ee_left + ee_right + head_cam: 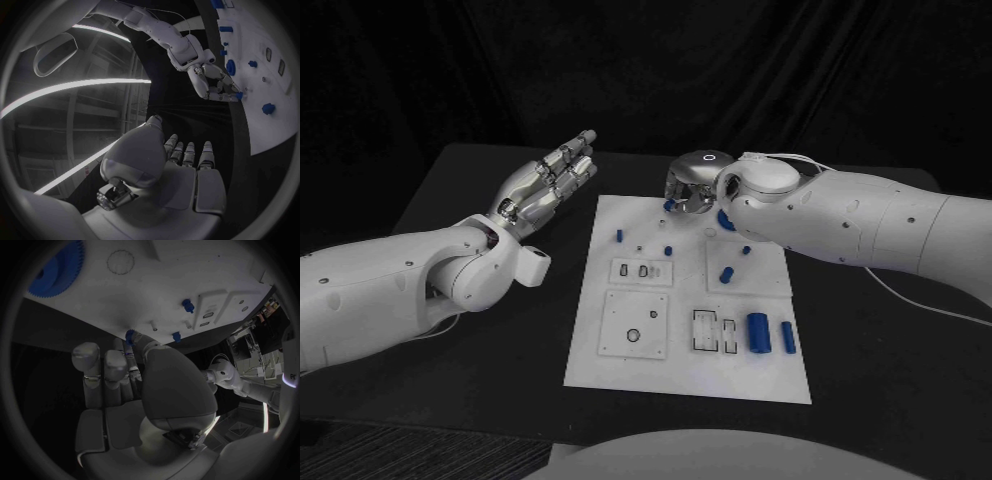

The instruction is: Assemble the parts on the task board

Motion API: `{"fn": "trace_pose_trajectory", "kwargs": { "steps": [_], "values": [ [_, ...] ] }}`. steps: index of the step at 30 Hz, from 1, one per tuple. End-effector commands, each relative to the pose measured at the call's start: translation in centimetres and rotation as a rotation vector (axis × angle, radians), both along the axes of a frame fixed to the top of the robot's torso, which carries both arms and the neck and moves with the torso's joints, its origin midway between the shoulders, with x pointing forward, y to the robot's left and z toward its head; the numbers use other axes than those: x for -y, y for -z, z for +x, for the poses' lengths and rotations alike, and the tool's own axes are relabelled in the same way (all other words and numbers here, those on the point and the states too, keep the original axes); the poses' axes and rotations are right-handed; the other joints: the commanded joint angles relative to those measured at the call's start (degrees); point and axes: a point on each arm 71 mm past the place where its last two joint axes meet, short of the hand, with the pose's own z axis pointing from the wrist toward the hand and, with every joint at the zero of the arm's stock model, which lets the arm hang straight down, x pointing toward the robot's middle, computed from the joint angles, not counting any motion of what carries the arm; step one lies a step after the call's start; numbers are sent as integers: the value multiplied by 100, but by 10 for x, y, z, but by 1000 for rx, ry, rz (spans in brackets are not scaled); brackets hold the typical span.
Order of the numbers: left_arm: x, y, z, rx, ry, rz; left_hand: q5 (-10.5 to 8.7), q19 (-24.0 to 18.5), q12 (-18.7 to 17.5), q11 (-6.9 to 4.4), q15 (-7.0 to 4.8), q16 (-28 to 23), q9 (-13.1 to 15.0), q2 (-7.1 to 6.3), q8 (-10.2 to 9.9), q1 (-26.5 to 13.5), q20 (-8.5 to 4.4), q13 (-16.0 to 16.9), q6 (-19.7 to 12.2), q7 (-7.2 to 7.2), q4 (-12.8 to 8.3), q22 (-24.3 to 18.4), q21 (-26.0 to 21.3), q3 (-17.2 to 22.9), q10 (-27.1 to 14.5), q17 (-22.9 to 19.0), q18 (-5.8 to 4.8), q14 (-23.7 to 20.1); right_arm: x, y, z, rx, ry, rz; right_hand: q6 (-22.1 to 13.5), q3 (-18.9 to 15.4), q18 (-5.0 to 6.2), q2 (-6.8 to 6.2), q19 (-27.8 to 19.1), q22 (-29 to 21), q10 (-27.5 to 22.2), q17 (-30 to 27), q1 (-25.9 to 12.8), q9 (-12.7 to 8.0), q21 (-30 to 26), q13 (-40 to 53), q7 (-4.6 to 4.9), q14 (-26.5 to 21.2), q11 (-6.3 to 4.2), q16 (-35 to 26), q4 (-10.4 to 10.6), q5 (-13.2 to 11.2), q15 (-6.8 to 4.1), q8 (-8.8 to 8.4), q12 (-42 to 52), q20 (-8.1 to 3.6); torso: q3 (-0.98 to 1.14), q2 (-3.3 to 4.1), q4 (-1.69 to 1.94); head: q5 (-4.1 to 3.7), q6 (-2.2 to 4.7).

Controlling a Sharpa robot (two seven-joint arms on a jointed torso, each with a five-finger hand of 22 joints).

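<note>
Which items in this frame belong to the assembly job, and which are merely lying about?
Job:
task board
blue cylinders
blue gear
small blue part at the right hand

Lying about:
nothing beyond the black table; left hand holds nothing.

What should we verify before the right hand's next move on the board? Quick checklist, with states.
1. Right hand over the far edge of the task board: ok.
2. Small blue part at the right hand's fingertips: ok, it sits right at the tips.
3. Grip on that part secure: cannot tell, the fingers hide the contact.
4. Left hand off the board, fingers apart, holding nothing: ok.
5. Two blue cylinders lying near the board's near right corner, away from both hands: ok.
6. Target seat for the part visible: cannot tell, the right hand covers that area.
</note>
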Motion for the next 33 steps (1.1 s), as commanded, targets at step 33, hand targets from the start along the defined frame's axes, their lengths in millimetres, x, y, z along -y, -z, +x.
{"fn": "trace_pose_trajectory", "kwargs": {
  "steps": [33],
  "values": [
    [-7,-1,0,-6,-4,5,131,-16,-38,-3,119,-21,11,-31,37,154,112,-5,35,41,-29,-10,-20,131,2,-7,99,13,51,-48,-21,69,35,53,-1014,-676,112,93,-301,-152,766,-391,-150,-350,-543,663,-201,-289,-363,-253,29,-283,-185,13,1283,-149,-25,-37,-64,6,7]
  ]
}}
